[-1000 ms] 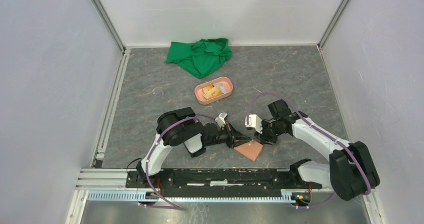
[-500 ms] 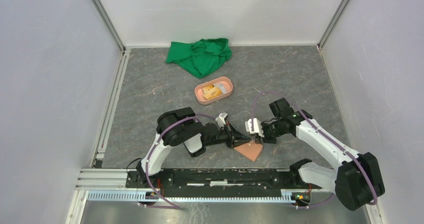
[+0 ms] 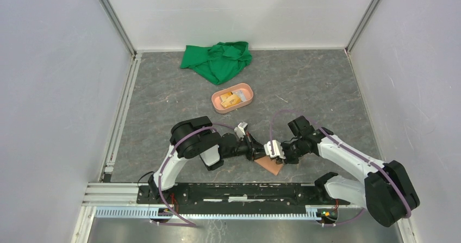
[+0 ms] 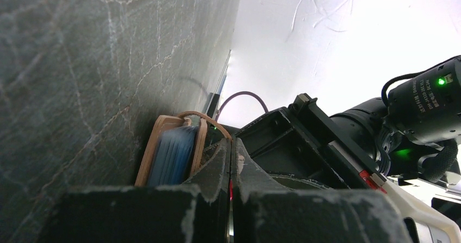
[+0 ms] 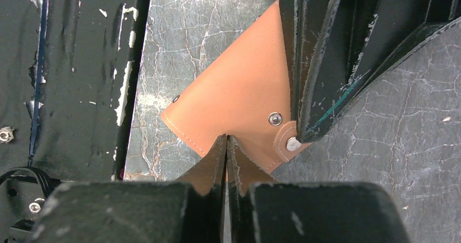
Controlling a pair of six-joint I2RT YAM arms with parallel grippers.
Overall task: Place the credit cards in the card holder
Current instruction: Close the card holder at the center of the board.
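Note:
The tan card holder lies folded on the table between my two grippers. In the right wrist view the card holder shows its outer face, two snaps and its short tab. My right gripper is shut, its tips just above the holder's near edge. My left gripper is shut and its fingers rest against the holder's tab side. In the left wrist view the holder stands edge-on with light blue cards inside it, beside my shut left gripper. No loose cards show.
A salmon-pink oval tray with small yellow and white items sits behind the arms. A crumpled green cloth lies at the back. The black base rail runs just in front of the holder. White walls enclose the table.
My right gripper has moved left and toward the near edge, from beside the holder to over it. The left gripper and the holder have barely moved.

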